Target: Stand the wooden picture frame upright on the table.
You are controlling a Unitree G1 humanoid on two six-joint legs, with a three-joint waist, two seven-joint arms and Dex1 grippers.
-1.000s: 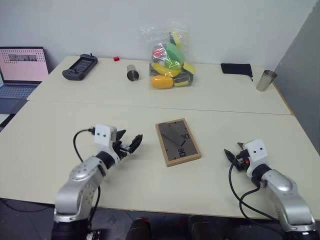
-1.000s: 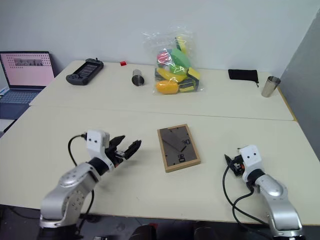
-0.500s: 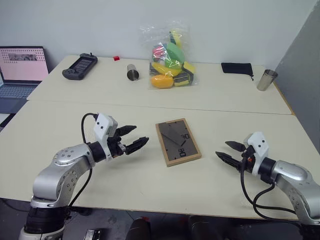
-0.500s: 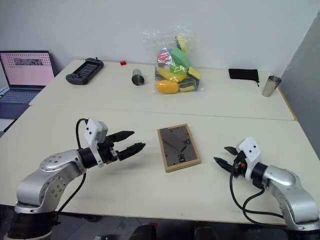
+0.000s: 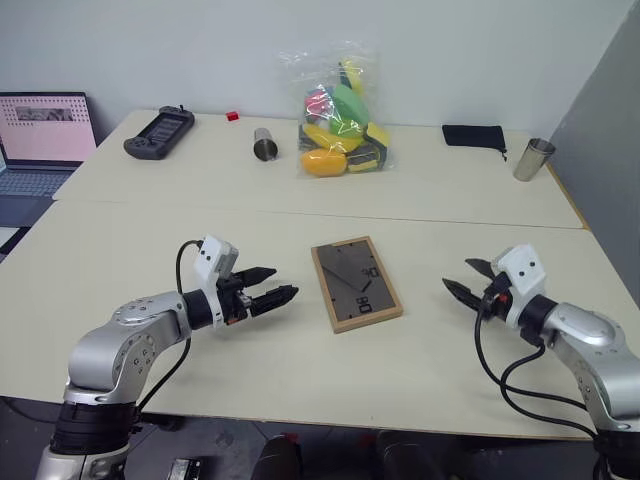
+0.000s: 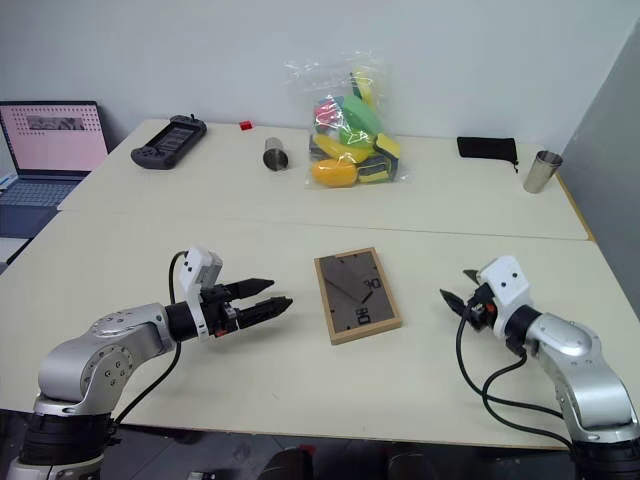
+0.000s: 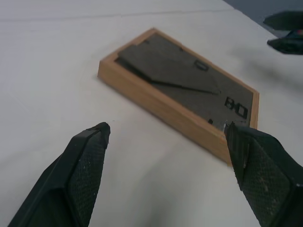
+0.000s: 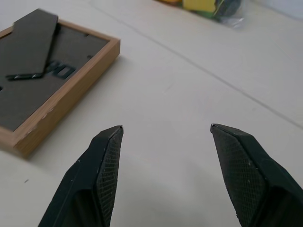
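The wooden picture frame [image 5: 355,284] lies flat on the table [image 5: 300,370], dark back panel and folded stand facing up, on the near side of the seam and roughly midway between the two arms. The left gripper [image 5: 277,285] hovers just beside the frame's left edge, fingers spread wide and holding nothing. The right gripper [image 5: 468,278] hangs off to the frame's right, also wide apart and empty, pointing toward it.

Both arms reach forward, bent at the elbow, wrists angled inward so the grippers face each other. Left gripper [image 5: 277,285] points right and slightly down, fingers spread, holding nothing. Right gripper [image 5: 467,279] points left, fingers [image 8: 105,156] likewise parted and empty.
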